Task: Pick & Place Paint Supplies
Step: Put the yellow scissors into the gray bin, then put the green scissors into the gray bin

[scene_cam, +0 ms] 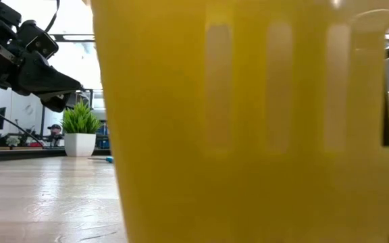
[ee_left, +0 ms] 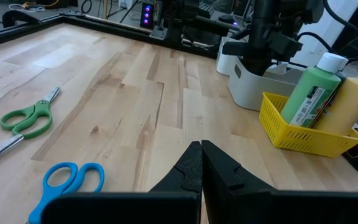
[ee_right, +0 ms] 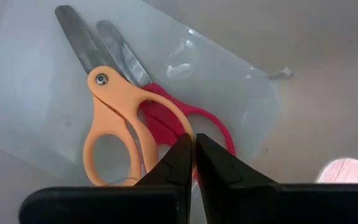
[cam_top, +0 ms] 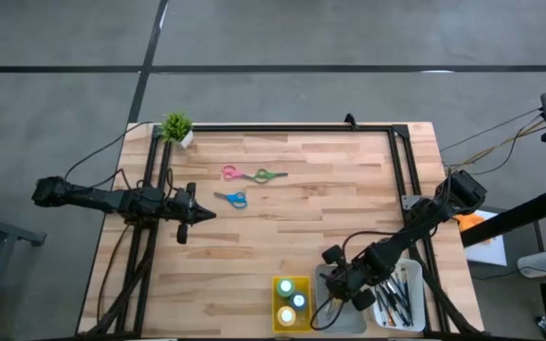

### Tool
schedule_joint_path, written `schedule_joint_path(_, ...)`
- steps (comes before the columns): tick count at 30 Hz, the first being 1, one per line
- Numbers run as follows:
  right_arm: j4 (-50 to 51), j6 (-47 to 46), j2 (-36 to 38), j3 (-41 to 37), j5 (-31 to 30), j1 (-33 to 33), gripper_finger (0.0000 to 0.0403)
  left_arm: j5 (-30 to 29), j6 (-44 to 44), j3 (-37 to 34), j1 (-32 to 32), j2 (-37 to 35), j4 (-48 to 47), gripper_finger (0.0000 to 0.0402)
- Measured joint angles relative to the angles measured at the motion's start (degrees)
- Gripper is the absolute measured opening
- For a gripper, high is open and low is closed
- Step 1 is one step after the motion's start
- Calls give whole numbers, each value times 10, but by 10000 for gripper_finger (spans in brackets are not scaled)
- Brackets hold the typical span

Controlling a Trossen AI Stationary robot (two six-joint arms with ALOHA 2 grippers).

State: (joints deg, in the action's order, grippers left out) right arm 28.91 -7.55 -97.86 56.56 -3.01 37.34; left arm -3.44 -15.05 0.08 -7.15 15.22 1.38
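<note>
Three pairs of scissors lie loose on the wooden desk [cam_top: 301,218] toward the far side: pink scissors [cam_top: 232,172] and green scissors [cam_top: 269,174] end to end, blue scissors [cam_top: 231,199] just nearer. L gripper [cam_top: 206,215] hangs near the blue pair, fingers [ee_left: 191,171] pressed together, holding nothing.

R gripper [cam_top: 334,283] is down over the grey tray [cam_top: 326,278] at the near edge, fingers [ee_right: 182,163] closed on the handle of orange scissors. Right below it in that tray lie the orange scissors [ee_right: 107,134] overlapping red scissors [ee_right: 166,121].

Yellow tray [cam_top: 278,317] sits just beside the grey one, w/ paint bottles in it; left wrist view shows a green bottle [ee_left: 311,93] and a yellow bottle [ee_left: 352,102] standing upright. White tray [cam_top: 413,275] on the grey tray's other side holds a bunch of thin brushes [cam_top: 393,296]. Small potted plant [cam_top: 176,128] stands at the far left corner.
</note>
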Motion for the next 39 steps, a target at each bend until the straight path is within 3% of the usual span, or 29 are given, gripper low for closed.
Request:
schedule_joint_path(11,-6,0,0,0,0,0,59,0,0,0,0,0,0,0)
schedule_joint_path(22,-4,0,36,4,-5,-2,64,0,0,0,0,0,0,0)
schedule_joint_path(28,1,-23,98,4,-71,-2,64,0,0,0,0,0,0,0)
schedule_joint_path(33,5,-26,153,4,-162,-9,64,0,0,0,0,0,0,0)
schedule_joint_path(39,-1,-23,197,4,-254,-57,64,0,0,0,0,0,0,0)
